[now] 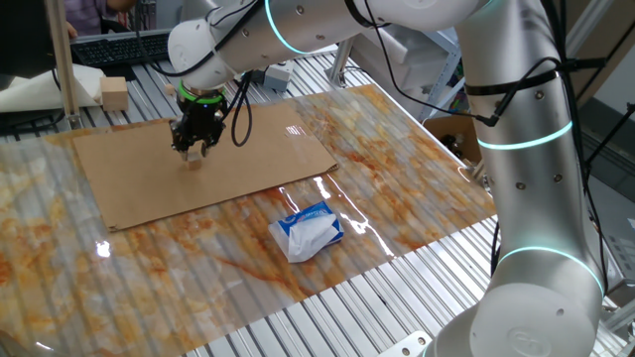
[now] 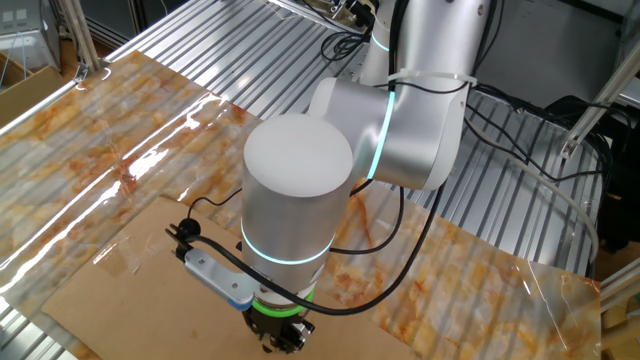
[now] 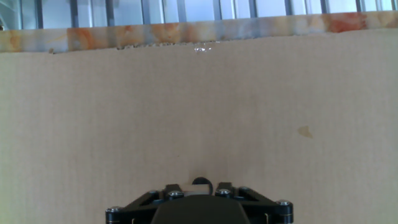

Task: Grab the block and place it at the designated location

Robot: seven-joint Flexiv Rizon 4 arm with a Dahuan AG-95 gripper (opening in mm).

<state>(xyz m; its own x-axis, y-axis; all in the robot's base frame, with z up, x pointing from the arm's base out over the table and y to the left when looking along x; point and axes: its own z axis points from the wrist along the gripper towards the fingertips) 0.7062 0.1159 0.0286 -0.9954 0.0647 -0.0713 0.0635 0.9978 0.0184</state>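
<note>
My gripper (image 1: 192,149) is low over the brown cardboard sheet (image 1: 218,174), near its back left part. The small tan cube (image 1: 195,157) sits between the fingertips, at or just above the cardboard. In the hand view the cube (image 3: 199,188) shows between the two jaws, with the round black dot (image 3: 201,181) peeking out right behind it. The jaws stand closed against the cube's sides. In the other fixed view the arm hides the cube and the dot, and only the top of the gripper (image 2: 281,336) shows.
A blue-and-white tissue pack (image 1: 309,231) lies on the marbled sheet in front of the cardboard. A larger pale wooden block (image 1: 114,92) stands at the back left. A cardboard box (image 1: 454,134) sits at the right by the arm's base.
</note>
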